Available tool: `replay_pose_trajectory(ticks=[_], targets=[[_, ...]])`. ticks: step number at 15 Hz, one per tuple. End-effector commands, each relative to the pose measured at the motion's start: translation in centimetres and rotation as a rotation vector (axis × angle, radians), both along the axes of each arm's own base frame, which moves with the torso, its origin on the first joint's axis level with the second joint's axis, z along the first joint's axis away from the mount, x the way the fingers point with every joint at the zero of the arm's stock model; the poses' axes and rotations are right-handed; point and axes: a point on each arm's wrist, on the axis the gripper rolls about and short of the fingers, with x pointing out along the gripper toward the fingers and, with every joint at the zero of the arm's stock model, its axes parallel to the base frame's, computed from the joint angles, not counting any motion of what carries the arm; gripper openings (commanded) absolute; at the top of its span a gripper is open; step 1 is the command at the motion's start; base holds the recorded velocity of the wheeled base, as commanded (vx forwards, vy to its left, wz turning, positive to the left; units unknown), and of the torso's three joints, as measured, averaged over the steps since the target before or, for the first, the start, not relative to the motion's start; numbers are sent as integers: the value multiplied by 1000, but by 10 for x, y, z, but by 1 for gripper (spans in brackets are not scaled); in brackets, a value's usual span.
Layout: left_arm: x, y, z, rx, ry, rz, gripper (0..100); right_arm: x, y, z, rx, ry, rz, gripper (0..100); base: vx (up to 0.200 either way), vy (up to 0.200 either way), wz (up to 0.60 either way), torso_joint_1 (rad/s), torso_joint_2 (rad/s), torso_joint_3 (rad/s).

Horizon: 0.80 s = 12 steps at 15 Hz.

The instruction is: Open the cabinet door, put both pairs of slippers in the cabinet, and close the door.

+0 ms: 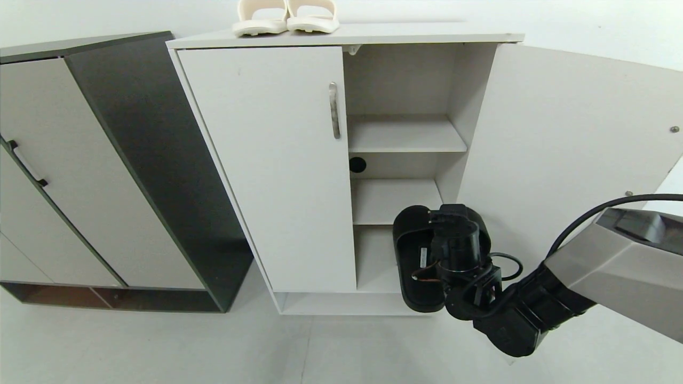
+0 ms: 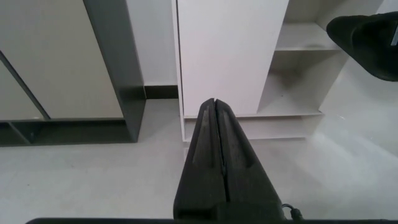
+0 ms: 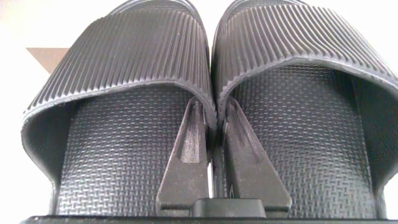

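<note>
Currently the right gripper is pinching the black slippers by their two touching inner edges, one finger inside each shoe. It is holding the pair on edge before the cabinet's lowest compartment, beside the open right door. The cream slippers are sitting on the cabinet top. The left gripper is hanging above the floor, fingers pressed together.

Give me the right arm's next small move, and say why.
Probably ease the black slippers forward into the bottom compartment: the right gripper is shut on both, the door stands open, and they hang just in front of that opening.
</note>
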Motion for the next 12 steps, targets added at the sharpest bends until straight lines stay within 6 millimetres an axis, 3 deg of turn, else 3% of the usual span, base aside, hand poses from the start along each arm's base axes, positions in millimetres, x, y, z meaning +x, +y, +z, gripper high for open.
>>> replay_pose_trajectory(ticks=[1, 5, 6, 12], targets=[[0, 0, 0, -1, 2, 0, 0, 0, 0, 0, -1, 0, 1, 0, 0, 0, 0, 0, 0, 0], [0, 0, 0, 2, 2, 0, 0, -1, 1, 0, -2, 1, 3, 0, 0, 0, 0, 0, 0, 0], [0, 0, 0, 1, 2, 0, 0, -1, 1, 0, -1, -1, 3, 0, 0, -200, 0, -2, 12, 2], [0, 0, 0, 5, 3, -1, 0, -25, 28, -2, 26, -34, 135, 0, 0, 0, 0, 0, 0, 0]])
